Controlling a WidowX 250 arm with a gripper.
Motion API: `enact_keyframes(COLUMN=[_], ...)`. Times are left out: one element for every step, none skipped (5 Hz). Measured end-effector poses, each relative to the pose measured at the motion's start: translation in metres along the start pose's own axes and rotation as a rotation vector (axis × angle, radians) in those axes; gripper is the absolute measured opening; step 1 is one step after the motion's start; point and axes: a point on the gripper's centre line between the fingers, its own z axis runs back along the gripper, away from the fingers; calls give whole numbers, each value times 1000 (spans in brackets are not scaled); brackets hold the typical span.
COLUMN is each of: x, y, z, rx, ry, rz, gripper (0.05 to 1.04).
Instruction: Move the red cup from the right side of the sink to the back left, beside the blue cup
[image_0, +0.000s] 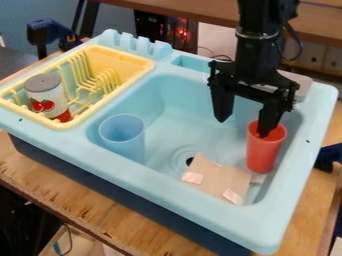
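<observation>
- One fingertip of the black gripper (244, 127) dips into the mouth of the red cup (262, 156), hiding part of its rim; its end inside is hard to see. The fingers stand wide apart, clamped on nothing.
- With the drain (190, 161) as clock centre and 12 at the top, the red cup stands in the basin toward 3, the gripper between 1 and 2. The arm is cut off above.
- A grey thing (302, 86) on the back rim, toward 1 to 2, is half behind the gripper; what it is, I cannot tell.
- Toward 4, a piece of cardboard (222, 179) with pale tape on it covers part of the drain and reaches near the red cup's foot; whether they touch is unclear.
- The blue cup (122, 139) stands toward 10.
- Farther toward 10, the yellow rack (121, 56) holds a tilted can (47, 92); its label shows red, tomato-like fruit, any lettering too small to read.
- Toward 3, a dark blue clamp (328, 154) is cut off by the right edge.
</observation>
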Motion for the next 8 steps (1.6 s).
enact_keyframes(x=[2, 0, -7, -9, -15, -21, -28, -42], y=[-3, -2, -1, -1, -3, -3, 5, 11], z=[-2, -6, -14, -16, -15, 3, 40, 64], rx=[-17, -13, -11, -18, -38, -36, 10, 25], ry=[-9, 1, 33, 42, 45, 20, -68, -143], rz=[-4, -14, -8, 0, -10, -17, 10, 26], gripper=[949, 667, 372, 175, 111, 105, 105, 105])
